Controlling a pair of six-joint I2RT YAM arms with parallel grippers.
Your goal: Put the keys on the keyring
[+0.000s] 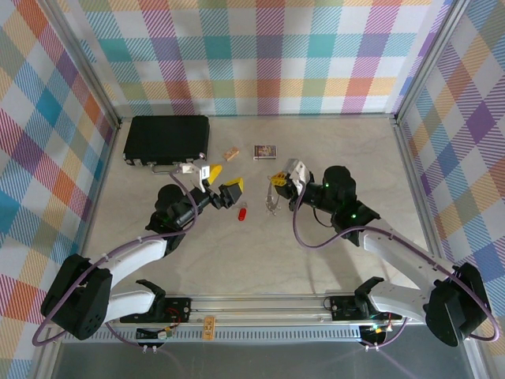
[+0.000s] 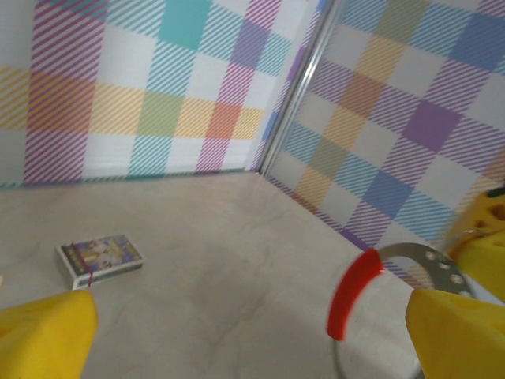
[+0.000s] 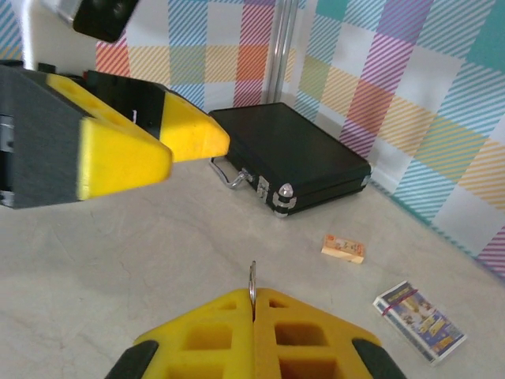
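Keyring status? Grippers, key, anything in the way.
Left gripper open, empty. Right gripper shut on keyring. Key loose on table, not on ring. Black case, tan block, card sit behind, not blocking.

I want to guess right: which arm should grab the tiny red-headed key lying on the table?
Probably left: the left gripper is open, empty and near the tiny red-headed key, while the right gripper is shut on the thin grey metal keyring.
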